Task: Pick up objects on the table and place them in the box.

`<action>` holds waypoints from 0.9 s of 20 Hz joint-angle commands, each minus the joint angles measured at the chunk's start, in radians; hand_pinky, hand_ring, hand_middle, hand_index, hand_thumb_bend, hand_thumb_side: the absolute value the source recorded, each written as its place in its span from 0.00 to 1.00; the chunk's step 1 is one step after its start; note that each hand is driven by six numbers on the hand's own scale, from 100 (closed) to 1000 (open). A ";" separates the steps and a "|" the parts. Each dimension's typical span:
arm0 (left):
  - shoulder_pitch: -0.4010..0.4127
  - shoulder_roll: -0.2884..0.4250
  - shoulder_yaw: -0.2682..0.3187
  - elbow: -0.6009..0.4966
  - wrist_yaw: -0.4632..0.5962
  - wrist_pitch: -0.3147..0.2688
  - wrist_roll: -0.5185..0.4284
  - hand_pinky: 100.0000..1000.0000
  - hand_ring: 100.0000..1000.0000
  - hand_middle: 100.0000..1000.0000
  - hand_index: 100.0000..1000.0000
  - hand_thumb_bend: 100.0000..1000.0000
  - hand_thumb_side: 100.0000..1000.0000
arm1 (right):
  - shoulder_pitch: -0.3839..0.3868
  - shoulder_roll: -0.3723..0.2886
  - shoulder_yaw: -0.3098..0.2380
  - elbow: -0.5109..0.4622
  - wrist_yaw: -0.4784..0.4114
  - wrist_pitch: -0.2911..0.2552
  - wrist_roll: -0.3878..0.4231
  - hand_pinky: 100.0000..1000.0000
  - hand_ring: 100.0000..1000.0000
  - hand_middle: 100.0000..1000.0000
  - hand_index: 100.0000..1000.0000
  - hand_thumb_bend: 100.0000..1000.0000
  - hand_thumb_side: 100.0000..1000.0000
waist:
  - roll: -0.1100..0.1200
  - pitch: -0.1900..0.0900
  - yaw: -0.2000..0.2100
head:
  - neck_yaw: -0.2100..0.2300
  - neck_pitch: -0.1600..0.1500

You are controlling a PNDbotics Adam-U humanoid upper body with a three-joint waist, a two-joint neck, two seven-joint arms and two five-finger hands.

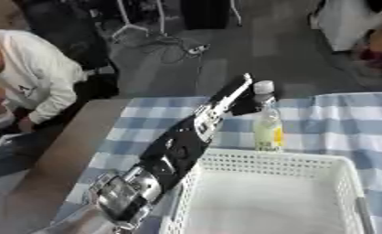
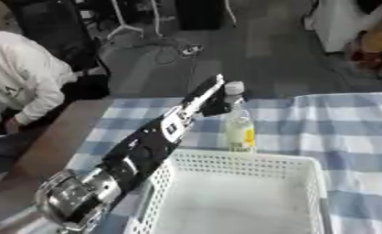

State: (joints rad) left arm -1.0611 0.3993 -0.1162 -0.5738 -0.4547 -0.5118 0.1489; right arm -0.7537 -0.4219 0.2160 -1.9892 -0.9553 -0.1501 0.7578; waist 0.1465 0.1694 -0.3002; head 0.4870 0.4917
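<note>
A: Nearest us, below and to the right of our left hand [image 1: 241, 97], sits the white basket [image 1: 338, 161], nothing visible inside. Past its far rim a bottle [image 1: 267, 119] stands upright on the checked cloth [image 1: 346, 123].

B: Our hand is up by its neck, just under the cap [image 1: 263, 86]; we cannot tell if the fingers have closed.

A: We judge it light, smooth, tippy; hold the body.

B: The right eye view shows the hand against the neck more plainly.

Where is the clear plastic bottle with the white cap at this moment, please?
The clear plastic bottle with the white cap stands upright on the blue checked tablecloth, just beyond the white perforated plastic box's far rim, with the left robot hand at its neck.
</note>
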 commanded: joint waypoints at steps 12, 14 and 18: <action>-0.025 0.117 0.000 -0.125 -0.032 -0.037 0.213 0.00 0.00 0.00 0.16 0.09 0.76 | 0.022 -0.034 -0.009 -0.011 0.022 -0.019 0.001 0.76 0.67 0.77 0.89 0.00 1.00 | -0.016 -0.032 0.037 | -0.025 0.004; -0.025 0.139 -0.002 -0.155 -0.033 -0.024 0.240 0.00 0.00 0.00 0.16 0.07 0.76 | 0.030 -0.041 -0.009 -0.011 0.027 -0.024 0.004 0.76 0.67 0.77 0.89 0.00 1.00 | -0.018 -0.036 0.045 | -0.033 0.004; -0.013 0.165 -0.012 -0.201 -0.037 0.006 0.276 0.00 0.00 0.00 0.16 0.06 0.75 | 0.045 -0.050 -0.008 -0.011 0.036 -0.033 0.010 0.76 0.67 0.77 0.89 0.00 1.00 | -0.024 -0.042 0.056 | -0.044 -0.004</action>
State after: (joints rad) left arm -1.0571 0.5226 -0.1276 -0.7442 -0.4894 -0.5136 0.4094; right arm -0.7019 -0.4506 0.2158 -1.9892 -0.9231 -0.1775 0.7660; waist 0.1312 0.1474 -0.2452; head 0.4559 0.4958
